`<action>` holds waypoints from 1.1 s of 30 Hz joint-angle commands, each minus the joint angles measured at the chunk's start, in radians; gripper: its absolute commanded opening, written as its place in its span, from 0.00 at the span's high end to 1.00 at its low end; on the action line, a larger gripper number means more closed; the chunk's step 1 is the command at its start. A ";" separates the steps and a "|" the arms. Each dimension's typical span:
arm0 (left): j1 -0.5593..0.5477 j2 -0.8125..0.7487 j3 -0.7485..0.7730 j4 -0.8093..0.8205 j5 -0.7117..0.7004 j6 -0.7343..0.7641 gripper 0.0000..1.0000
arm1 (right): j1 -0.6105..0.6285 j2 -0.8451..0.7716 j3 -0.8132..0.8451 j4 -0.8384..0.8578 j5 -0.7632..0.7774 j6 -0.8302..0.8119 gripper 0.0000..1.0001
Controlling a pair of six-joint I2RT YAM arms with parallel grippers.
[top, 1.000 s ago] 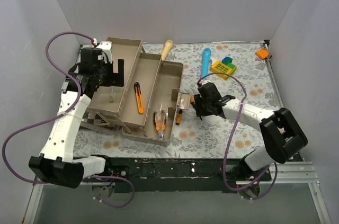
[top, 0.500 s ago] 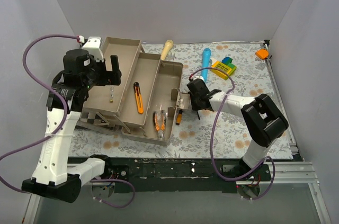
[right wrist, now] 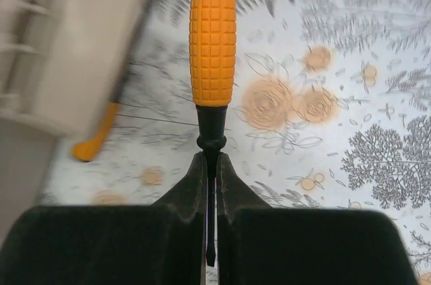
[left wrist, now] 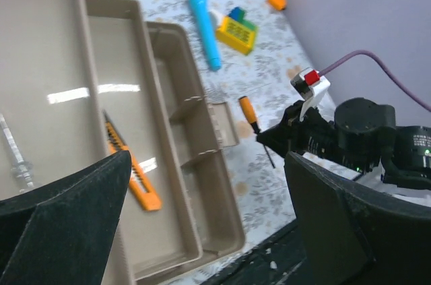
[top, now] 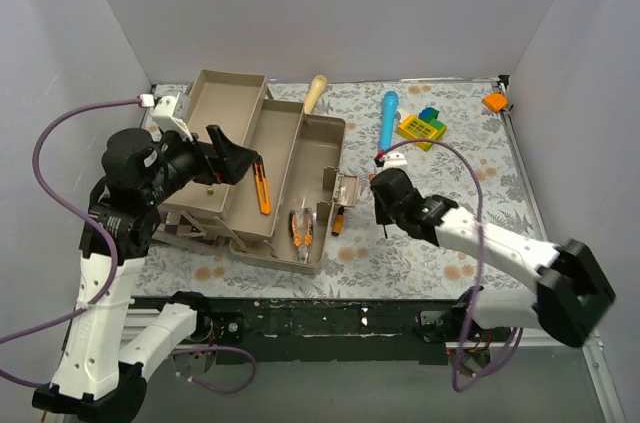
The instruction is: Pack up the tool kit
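The left arm (top: pixel 100 283) stands tall from its base with the wrist bent rightward. The left end effector (top: pixel 233 157) has its fingers (left wrist: pixel 64 221) spread wide, nothing between them. The right arm (top: pixel 500 248) stretches low and leftward. The right end effector (right wrist: pixel 210 164) is pinched tight on the thin shaft of a screwdriver (right wrist: pixel 212 49). From above its fingers are mostly hidden, so their tilt is unclear.

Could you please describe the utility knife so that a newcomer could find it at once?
Start at the big open tan toolbox. In its middle tray lies the utility knife: a slim, straight orange bar, unlike the two-handled pliers in the next tray.
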 commanded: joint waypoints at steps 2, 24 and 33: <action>-0.074 -0.066 -0.062 0.178 0.125 -0.189 0.02 | 0.194 -0.324 0.049 -0.037 0.187 0.025 0.99; -0.424 0.011 -0.288 0.445 0.023 -0.368 0.47 | 0.676 -0.190 0.391 0.269 0.296 -0.167 0.99; -0.437 0.013 -0.305 0.428 0.007 -0.375 0.41 | 0.686 -0.202 0.382 0.319 0.336 -0.183 0.99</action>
